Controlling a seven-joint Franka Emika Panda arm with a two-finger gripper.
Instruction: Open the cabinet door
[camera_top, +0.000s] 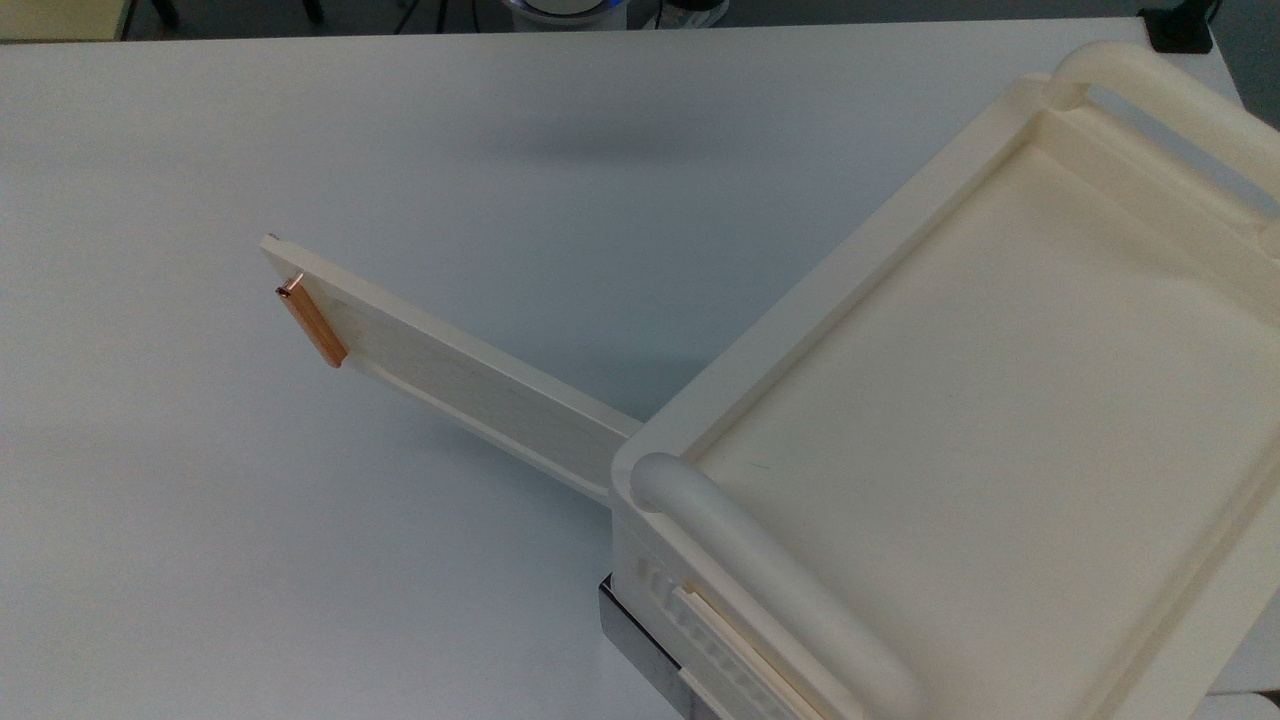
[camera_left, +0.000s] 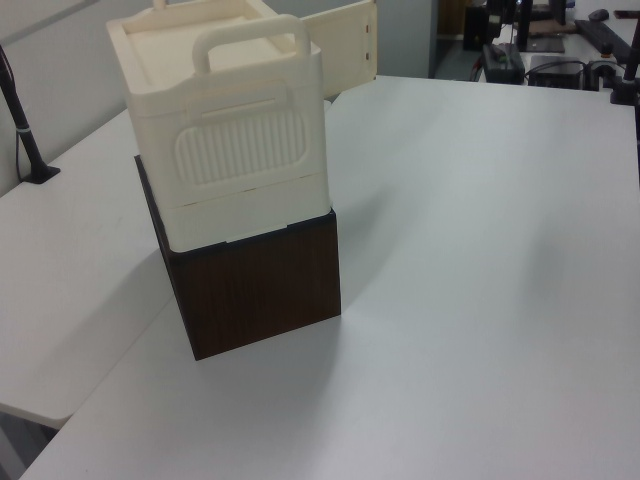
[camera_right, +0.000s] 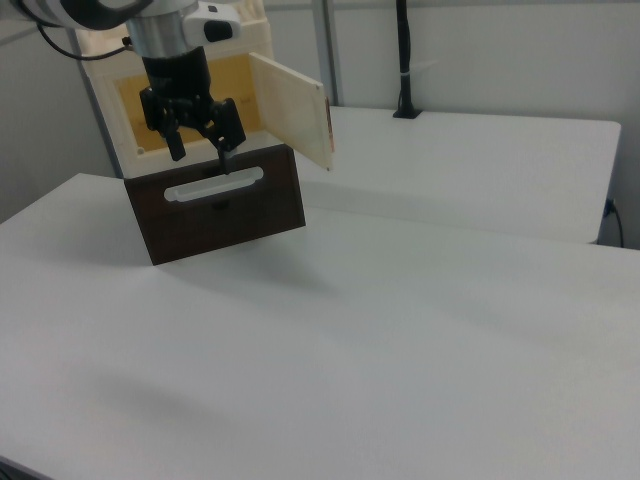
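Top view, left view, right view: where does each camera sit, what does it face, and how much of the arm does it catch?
Top view: high above, looking down on the cabinet's top tray and the open cabinet door.
Left view: raised, facing the cabinet's ribbed side; the door juts out behind.
Right view: raised, looking down across the table, facing the open cabinet front; the gripper hangs there, fingers open.
All three share the door.
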